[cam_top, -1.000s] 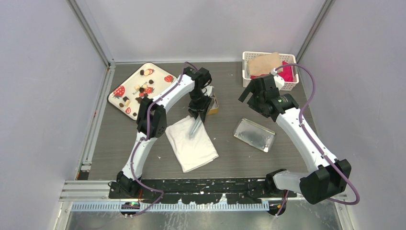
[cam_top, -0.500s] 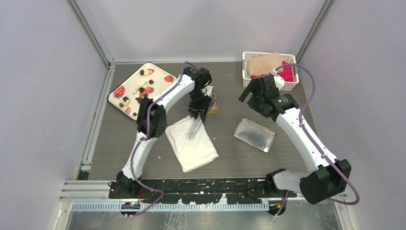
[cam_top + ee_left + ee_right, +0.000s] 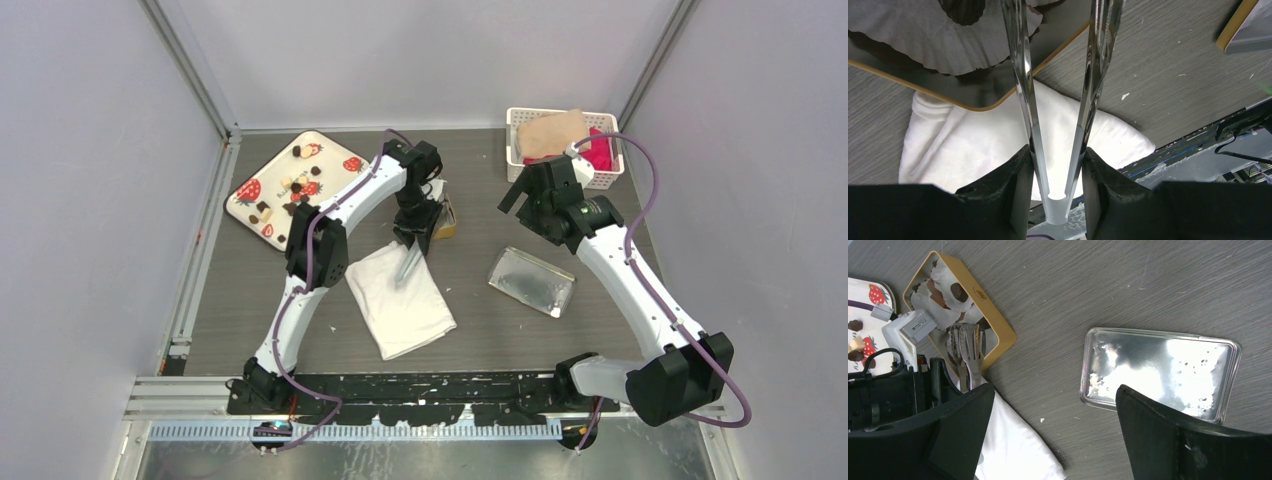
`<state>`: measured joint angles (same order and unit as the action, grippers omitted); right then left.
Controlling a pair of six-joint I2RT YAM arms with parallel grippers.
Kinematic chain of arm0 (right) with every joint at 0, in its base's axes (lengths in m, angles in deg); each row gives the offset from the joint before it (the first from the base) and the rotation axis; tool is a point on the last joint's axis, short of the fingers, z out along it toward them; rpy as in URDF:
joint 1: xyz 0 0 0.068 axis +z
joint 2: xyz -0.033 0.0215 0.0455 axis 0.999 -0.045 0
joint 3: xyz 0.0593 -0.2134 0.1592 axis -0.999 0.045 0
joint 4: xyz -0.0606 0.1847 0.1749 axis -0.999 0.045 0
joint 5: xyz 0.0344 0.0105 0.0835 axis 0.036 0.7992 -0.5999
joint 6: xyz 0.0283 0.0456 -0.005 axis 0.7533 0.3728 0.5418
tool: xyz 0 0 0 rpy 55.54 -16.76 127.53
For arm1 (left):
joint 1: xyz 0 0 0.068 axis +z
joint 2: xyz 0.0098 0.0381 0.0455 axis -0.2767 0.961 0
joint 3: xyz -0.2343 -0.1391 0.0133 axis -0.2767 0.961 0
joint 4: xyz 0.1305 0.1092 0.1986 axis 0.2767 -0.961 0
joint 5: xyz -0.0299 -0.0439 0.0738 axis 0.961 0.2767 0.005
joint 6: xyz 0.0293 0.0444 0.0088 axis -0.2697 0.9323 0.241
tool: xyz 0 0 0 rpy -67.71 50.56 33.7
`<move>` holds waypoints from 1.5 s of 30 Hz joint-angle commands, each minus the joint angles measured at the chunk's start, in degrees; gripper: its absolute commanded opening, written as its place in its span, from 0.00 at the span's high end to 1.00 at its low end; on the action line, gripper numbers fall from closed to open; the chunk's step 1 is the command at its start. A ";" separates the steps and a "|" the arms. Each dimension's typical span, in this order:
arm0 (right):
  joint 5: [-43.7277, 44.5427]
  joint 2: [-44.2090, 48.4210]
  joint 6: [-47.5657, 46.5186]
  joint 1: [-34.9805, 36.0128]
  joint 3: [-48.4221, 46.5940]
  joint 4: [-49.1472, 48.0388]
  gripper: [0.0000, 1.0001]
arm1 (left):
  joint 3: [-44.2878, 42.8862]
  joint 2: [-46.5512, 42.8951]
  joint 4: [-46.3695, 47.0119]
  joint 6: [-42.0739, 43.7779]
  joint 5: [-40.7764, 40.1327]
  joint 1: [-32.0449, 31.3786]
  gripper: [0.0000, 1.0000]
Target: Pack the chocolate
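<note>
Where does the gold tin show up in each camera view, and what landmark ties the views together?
Top external: gold tin near centre, mostly hidden by the left arm's wrist.
Left wrist: tin at upper left, paper cups inside.
Right wrist: tin at upper left.
Shared landmark: white cloth, by the tin's corner in all three.

Light's soft and even from overhead, so the top view is bright with only faint shadows under the arms on the grey table [image 3: 480,335]. The right wrist shot has the silver lid [image 3: 1158,372] blown out in white glare patches. In the left wrist one the shiny tongs [image 3: 1020,75] streak with highlights, the white cloth [image 3: 968,140] is near overexposed, and the left pincer [image 3: 1055,167] is a dark, blurry mass along the bottom edge.
</note>
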<state>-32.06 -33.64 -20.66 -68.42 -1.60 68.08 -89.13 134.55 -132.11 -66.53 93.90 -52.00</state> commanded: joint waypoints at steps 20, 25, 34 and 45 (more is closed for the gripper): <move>0.77 1.65 -0.21 -0.20 -1.41 -1.01 0.04 | -0.95 -14.40 0.01 0.18 -4.86 0.85 1.00; 0.88 1.96 -0.12 -0.21 -0.79 -0.96 0.04 | 4.53 -20.13 0.39 1.38 -9.20 4.41 1.00; -0.34 1.05 0.14 -0.27 -0.76 -2.15 0.04 | 31.92 -35.43 15.57 13.00 -27.25 6.04 1.00; -0.53 1.13 -0.11 -0.27 -0.51 -2.06 0.03 | 42.80 -36.43 20.32 15.64 -25.69 12.34 1.00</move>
<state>-32.54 -33.64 -20.64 -68.42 -1.58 67.82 -44.43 98.14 -114.76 -50.95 69.77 -41.21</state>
